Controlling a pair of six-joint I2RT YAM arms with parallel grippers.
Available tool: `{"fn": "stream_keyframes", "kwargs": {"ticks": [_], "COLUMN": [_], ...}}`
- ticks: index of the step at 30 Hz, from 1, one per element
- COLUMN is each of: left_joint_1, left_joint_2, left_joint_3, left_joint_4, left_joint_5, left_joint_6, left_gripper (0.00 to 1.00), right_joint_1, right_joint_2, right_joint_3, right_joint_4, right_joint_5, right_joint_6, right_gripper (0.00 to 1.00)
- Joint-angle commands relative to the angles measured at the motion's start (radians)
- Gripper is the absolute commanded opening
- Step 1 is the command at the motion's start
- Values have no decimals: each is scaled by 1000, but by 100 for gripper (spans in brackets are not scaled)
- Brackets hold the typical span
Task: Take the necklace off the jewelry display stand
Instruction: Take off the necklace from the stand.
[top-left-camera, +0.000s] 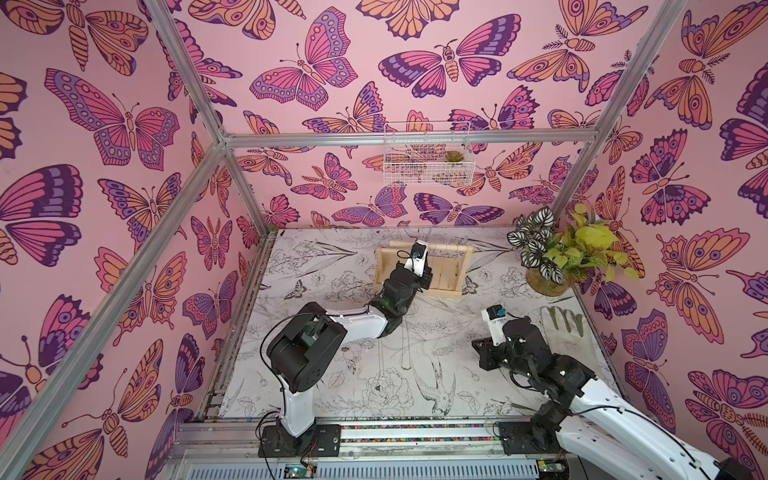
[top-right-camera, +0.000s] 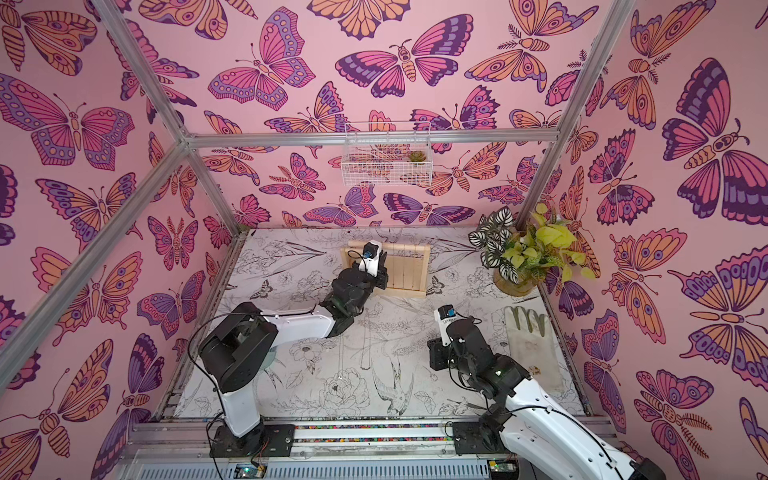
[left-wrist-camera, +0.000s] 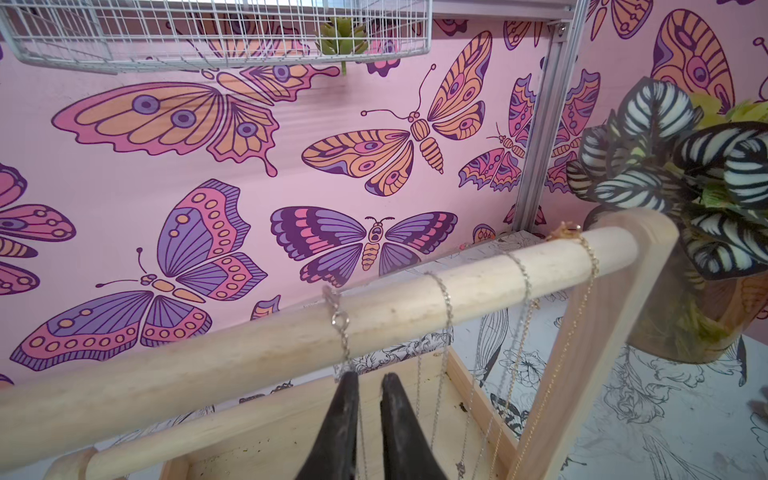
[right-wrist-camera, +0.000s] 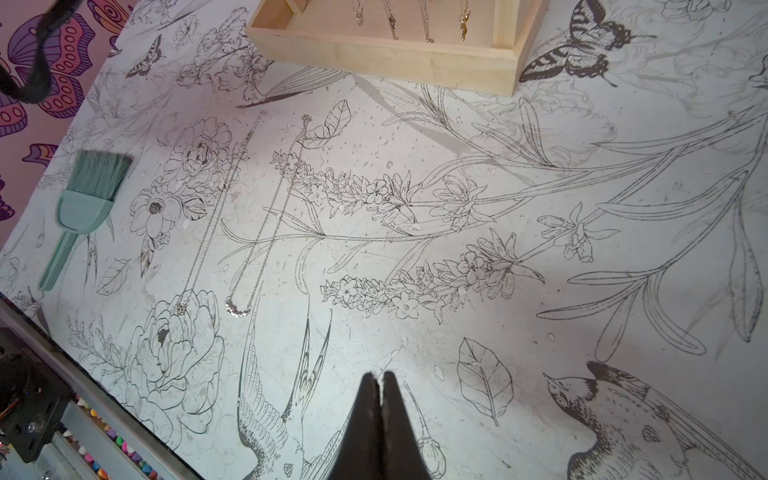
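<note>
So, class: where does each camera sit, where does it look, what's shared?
Top views: high above arm bases, looking down on table and jewelry display stand; both arms show.
Left wrist: on left arm, facing crossbar and necklaces; left pincer shows.
Right wrist: on right arm, facing table; shut right pincer shows.
Shared: all show the stand.

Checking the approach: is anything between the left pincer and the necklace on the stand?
Nothing visible. The left pincer sits just below the crossbar, and the ring-clasp silver necklace appears to hang in the narrow gap between its fingers. The other chains hang apart alongside.
</note>
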Motion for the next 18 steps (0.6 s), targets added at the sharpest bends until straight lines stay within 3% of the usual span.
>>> {"fn": "stream_keyframes", "kwargs": {"ticks": [1,8,18], "left_joint_1": [3,3,28], "left_joint_2": [19,28,-16], "left_joint_3": [31,52,1], "left_joint_4": [-25,-47,-48], "left_joint_5": [-26,-47,-67], "left_joint_6": [25,41,55], "left_gripper": [13,0,0], "right_joint_1": [-3,-3,-3], "right_joint_2": [-12,-13,-9], "right_joint_3": [25,23,21], "right_joint_4": [-24,-27,-20], "right_joint_5": [19,21,15], "right_joint_6": [-17,-18,-14], "right_gripper": [0,0,0]}}
